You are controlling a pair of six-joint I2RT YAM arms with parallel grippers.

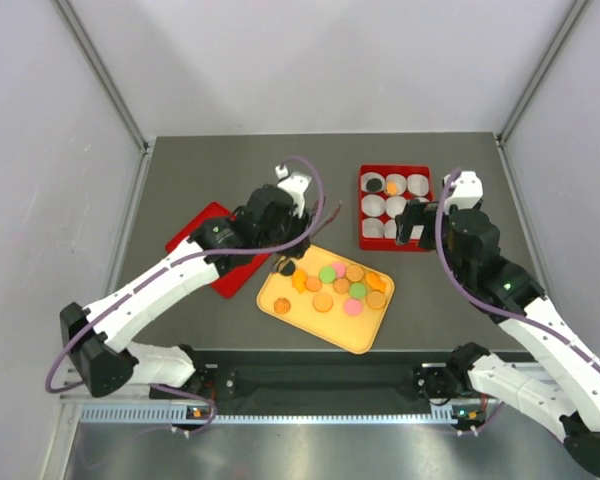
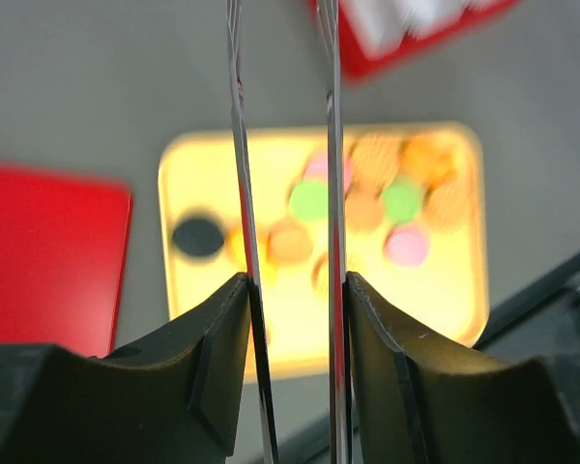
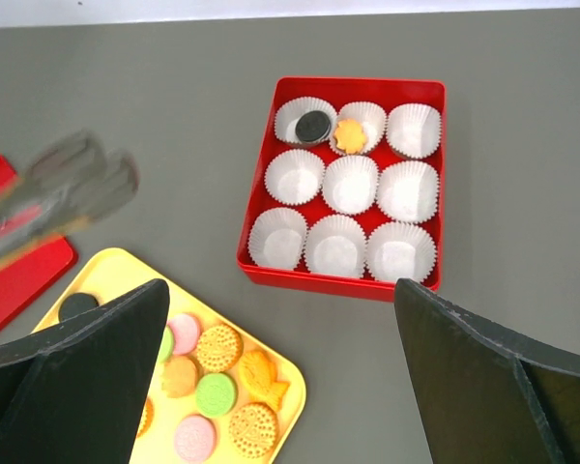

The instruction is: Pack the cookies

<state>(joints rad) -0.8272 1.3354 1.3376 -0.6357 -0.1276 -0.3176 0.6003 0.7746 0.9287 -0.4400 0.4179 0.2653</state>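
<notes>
**Grippers.** The left gripper [image 2: 295, 285] pinches a pair of tongs [image 2: 237, 145], its fingers pressed on both blades, and the blades themselves stand apart. The right gripper [image 3: 280, 290] is spread wide and holds nothing.

**Location.** The cookies [image 1: 342, 285] lie flat on the yellow tray [image 1: 352, 338], mostly at its middle and right end. A black cookie [image 2: 198, 237] sits at the tray's left end.

**Key relation.** The tongs reach out past the tray's far edge. In the wrist view, the black cookie lies just outside the left blade, and an orange cookie [image 2: 290, 244] lies between the blades.

**Orientation.** The discs are round, with no long axis or heading, so I judge any approach angle serves.

**Reach.** The left arm is nearer. The right gripper hovers beyond the tray's far right corner, by the red box [image 3: 340, 280].
</notes>
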